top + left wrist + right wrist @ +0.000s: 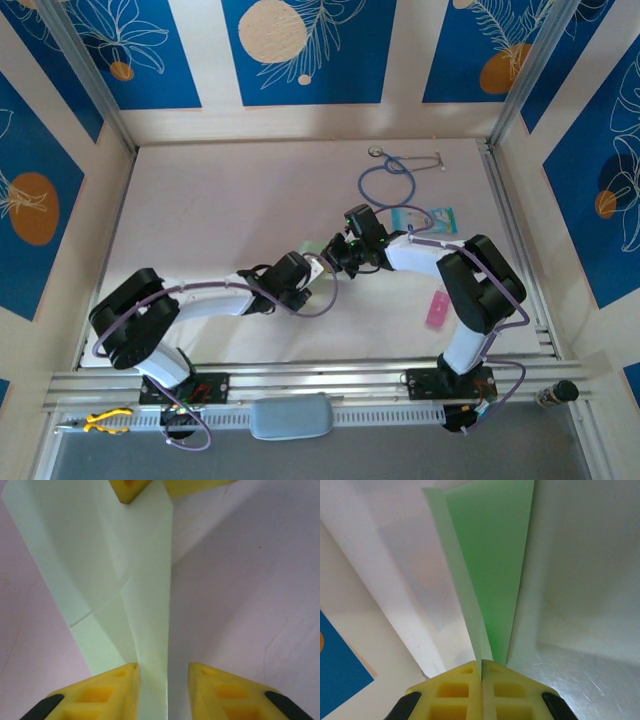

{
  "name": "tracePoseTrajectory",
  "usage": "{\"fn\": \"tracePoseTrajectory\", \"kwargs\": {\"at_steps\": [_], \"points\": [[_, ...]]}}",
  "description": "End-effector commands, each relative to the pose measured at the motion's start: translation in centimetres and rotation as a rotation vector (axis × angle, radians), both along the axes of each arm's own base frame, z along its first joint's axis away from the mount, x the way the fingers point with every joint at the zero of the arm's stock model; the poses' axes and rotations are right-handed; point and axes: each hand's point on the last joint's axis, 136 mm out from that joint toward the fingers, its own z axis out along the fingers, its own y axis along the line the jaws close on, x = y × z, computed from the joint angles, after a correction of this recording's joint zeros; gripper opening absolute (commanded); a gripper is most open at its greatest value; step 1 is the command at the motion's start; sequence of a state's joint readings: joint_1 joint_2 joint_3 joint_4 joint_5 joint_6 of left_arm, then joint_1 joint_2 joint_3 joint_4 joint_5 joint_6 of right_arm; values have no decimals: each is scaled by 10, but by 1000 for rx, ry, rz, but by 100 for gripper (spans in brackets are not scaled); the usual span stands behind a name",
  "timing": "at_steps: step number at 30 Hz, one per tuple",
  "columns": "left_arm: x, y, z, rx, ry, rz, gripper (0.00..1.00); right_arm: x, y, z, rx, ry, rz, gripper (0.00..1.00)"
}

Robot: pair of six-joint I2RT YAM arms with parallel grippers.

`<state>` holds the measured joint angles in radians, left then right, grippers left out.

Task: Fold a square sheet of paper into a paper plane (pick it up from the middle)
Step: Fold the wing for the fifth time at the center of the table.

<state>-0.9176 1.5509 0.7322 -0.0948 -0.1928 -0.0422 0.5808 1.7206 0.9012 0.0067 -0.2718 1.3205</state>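
The square sheet of paper, light green and folded lengthwise with slanted creases, is held off the table between both arms at mid-table. My right gripper is shut on its narrow end, and the paper fans out wider away from the jaws. My left gripper stands open around the other end. The paper's folded edge runs between its fingers, close against the left finger, with a gap to the right one. From above, the left gripper and right gripper nearly meet.
A blue stethoscope lies at the back of the table, with a teal-and-white card beside the right arm. A small pink strip lies near the right edge. Yellow-handled pliers rest on the front rail.
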Motion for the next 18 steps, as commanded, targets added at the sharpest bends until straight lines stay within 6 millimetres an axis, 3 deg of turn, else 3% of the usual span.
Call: {"fn": "tracePoseTrajectory", "kwargs": {"at_steps": [1,7,18], "points": [[1,6,-3,63,-34,-5,31,-5,2,6,32,11,6,2],[6,12,1,92,-76,16,28,-4,1,7,34,8,2,2],[5,10,5,71,-82,2,12,-4,1,7,38,7,4,2]]}}
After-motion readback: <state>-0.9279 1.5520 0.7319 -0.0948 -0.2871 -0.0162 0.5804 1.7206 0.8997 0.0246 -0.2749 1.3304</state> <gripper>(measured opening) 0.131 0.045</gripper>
